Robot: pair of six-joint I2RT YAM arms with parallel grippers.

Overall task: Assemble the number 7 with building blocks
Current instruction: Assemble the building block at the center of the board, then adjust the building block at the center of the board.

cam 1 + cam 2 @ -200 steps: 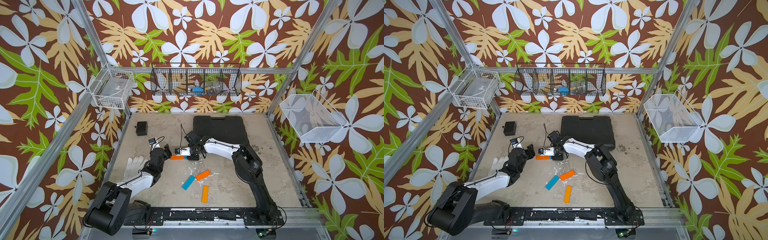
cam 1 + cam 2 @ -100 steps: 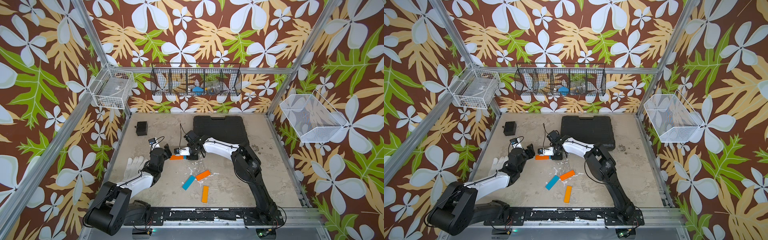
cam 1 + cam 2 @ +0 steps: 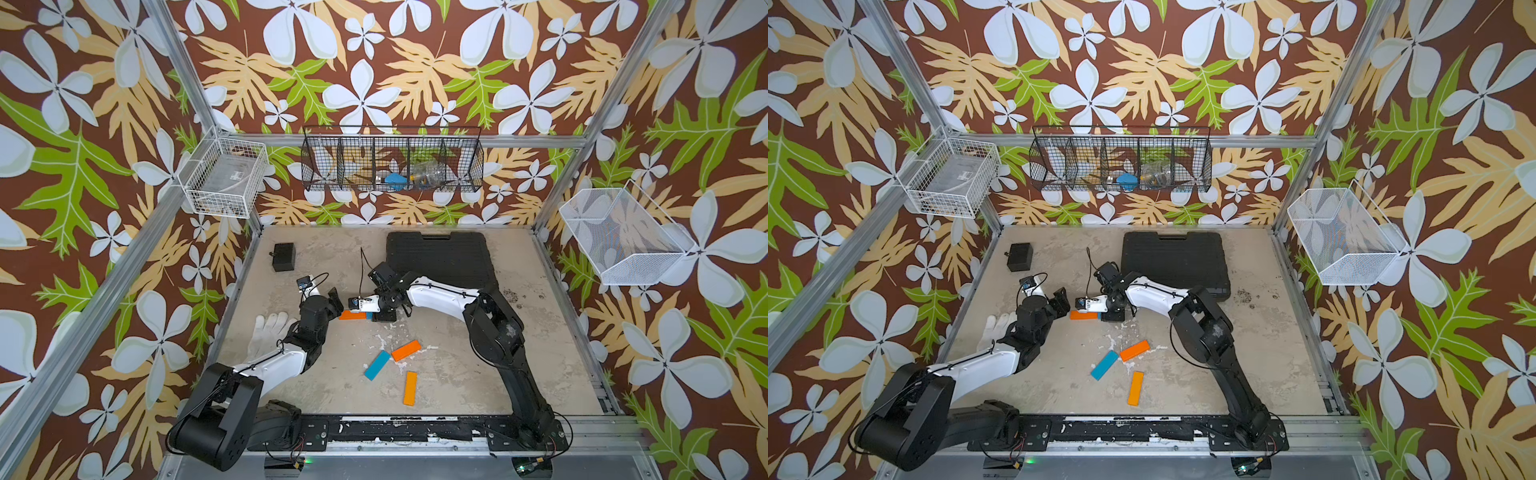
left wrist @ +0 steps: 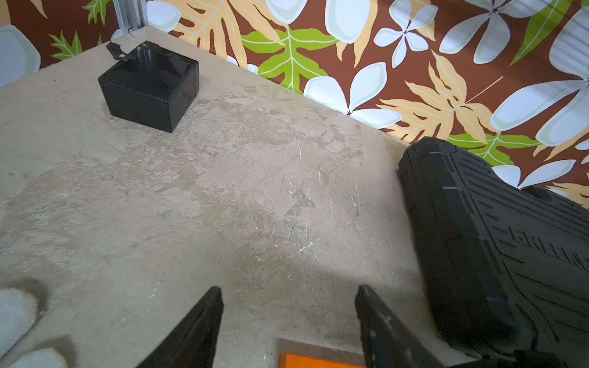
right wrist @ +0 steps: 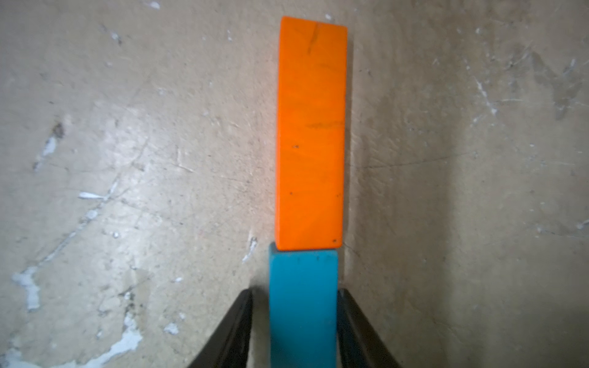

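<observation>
An orange block lies flat on the table with a blue block butted end to end against it, in one line. My right gripper straddles the blue block with the jaws slightly off its sides, open. In both top views this pair sits mid-table, with the orange block showing and the blue one mostly hidden under the right gripper. My left gripper hovers open over the orange block's far end, holding nothing. Nearer the front lie a loose orange block, a blue block and another orange block.
A small black box stands at the back left, and a large black case lies at the back, just behind the right arm. A white glove lies beside the left arm. Wire baskets hang on the walls.
The right gripper's jaws have parted a little off the blue block. Both arms and the blocks have stayed about where they were.
</observation>
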